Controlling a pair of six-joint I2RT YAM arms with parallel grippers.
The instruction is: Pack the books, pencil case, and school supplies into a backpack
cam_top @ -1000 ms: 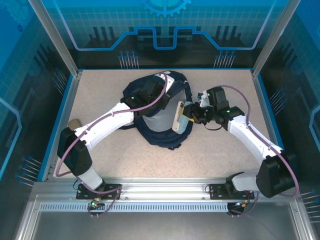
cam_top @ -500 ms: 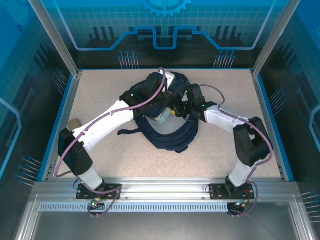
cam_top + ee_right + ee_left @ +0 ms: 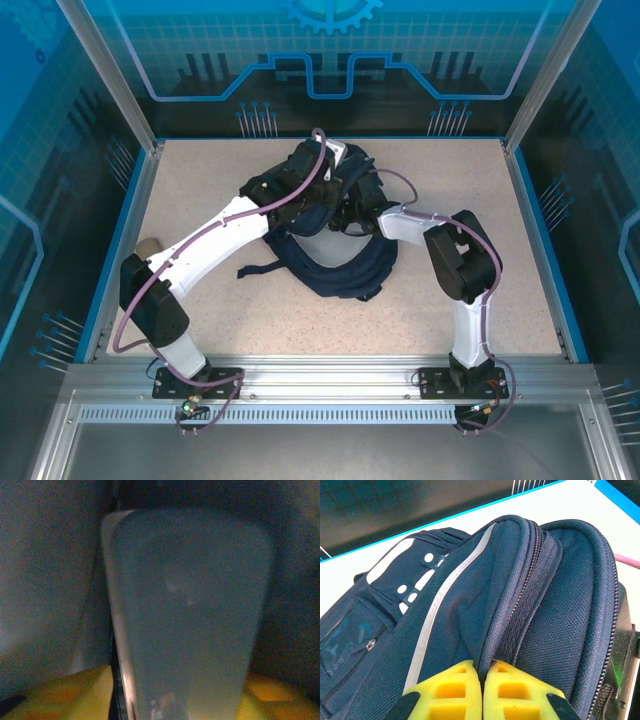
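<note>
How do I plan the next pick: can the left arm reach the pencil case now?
Probably, once freed: left gripper is shut on the backpack, while the pencil case lies uncovered beside its elbow.

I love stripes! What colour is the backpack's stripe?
White, on the navy-blue fabric backpack; left wrist view shows it best.

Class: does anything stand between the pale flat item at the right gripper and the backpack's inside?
Nothing visible does. The pale flat item sits inside the dark backpack, and the left gripper pinches the fabric by the zipper.
</note>
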